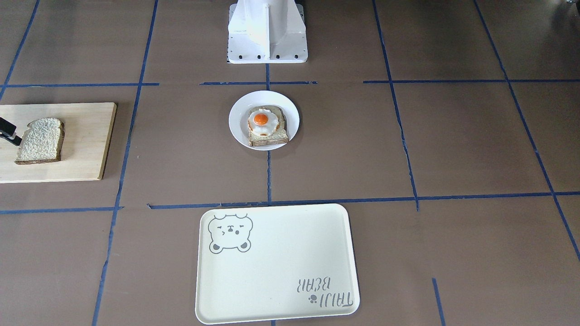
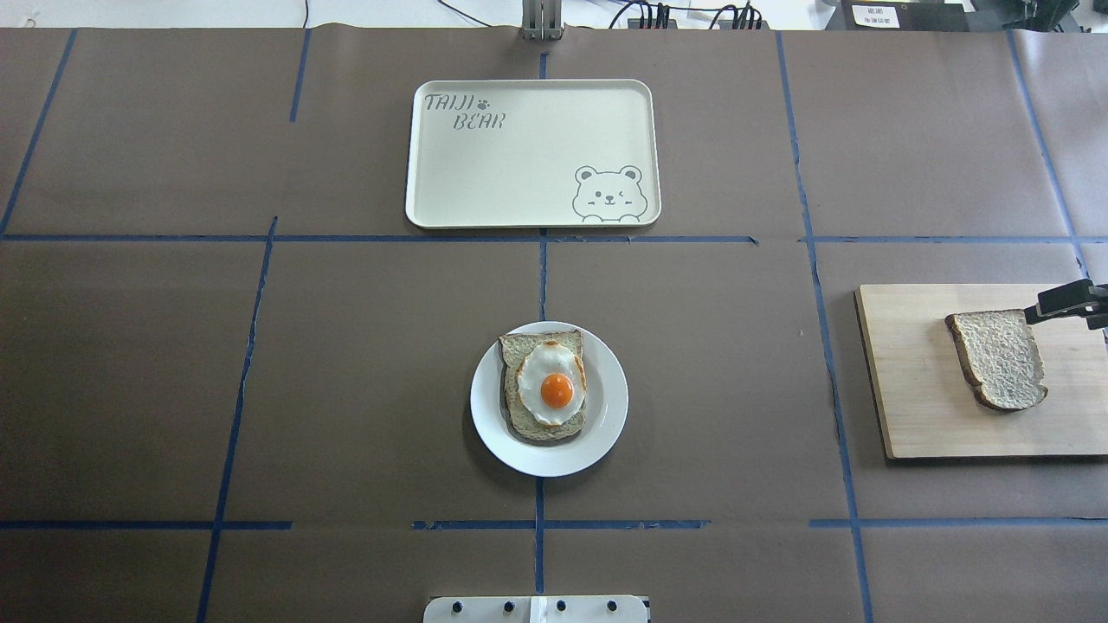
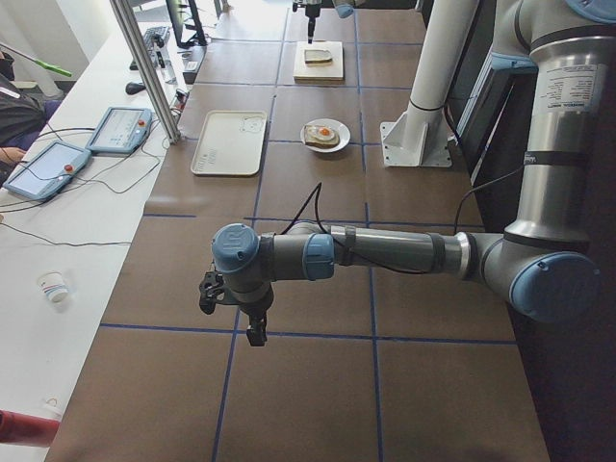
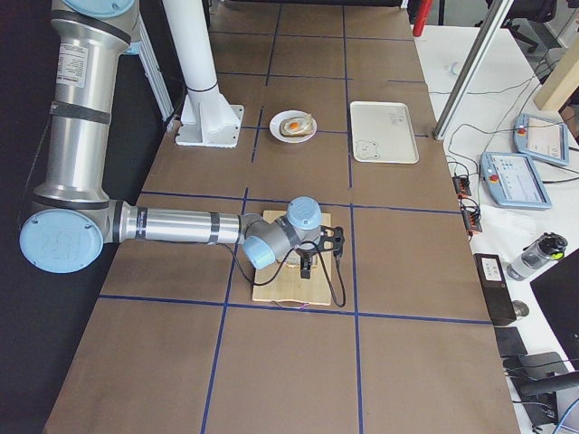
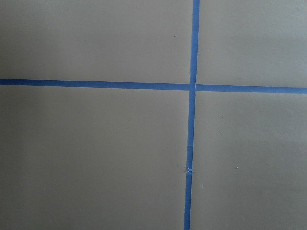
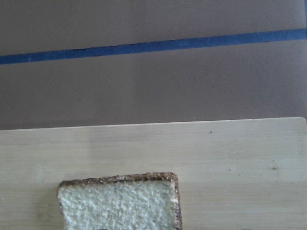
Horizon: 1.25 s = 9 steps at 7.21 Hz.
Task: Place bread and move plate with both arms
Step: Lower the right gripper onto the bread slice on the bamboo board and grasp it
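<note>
Brown paper crossed by blue tape lines covers the table (image 2: 346, 363). Right gripper (image 2: 1066, 300) hovers over the wooden board (image 2: 909, 389). Just below and beside its black fingertip the bread (image 2: 1000, 359) lies flat on the board, ungrasped; the fingers are spread. Well apart from that gripper, toward the table's middle, sits the plate (image 2: 606, 415) bearing toast with a fried egg (image 2: 515, 411), and beyond it the bear tray (image 2: 519, 173). Left gripper (image 3: 252, 327) hangs over bare paper near a tape crossing, far from the plate; it is open.
</note>
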Tool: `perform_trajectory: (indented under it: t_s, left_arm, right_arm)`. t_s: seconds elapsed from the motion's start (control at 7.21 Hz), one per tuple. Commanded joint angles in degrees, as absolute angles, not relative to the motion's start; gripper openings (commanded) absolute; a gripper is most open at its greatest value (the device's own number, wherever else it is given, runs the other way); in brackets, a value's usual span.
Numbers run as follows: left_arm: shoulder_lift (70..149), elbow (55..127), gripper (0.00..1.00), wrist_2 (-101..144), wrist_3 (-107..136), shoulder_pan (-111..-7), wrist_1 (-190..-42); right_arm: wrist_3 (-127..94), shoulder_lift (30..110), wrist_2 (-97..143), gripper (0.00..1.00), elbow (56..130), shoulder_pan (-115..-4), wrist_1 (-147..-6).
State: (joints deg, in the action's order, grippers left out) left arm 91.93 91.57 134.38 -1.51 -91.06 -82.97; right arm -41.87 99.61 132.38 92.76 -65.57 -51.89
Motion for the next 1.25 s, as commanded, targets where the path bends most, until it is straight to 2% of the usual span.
perform_trajectory:
  t_s: [0.0,0.55,1.11]
  left_arm:
    - [91.9,91.5,1.0,134.4,-1.6,-91.1,-83.0]
    - [91.9,90.9,1.0,134.4,-1.8,-91.1,-83.1]
    - [91.9,90.9,1.0,134.4,-1.8,-91.1,-83.1]
  right_arm:
    - [-42.8,99.8,131.7,0.66,92.7,-64.2,-51.9]
    - [-42.7,100.1,130.0,0.52,92.5,-61.4,-51.9]
    - [-42.4,101.5,129.1,0.48,92.4,-61.3,-52.0]
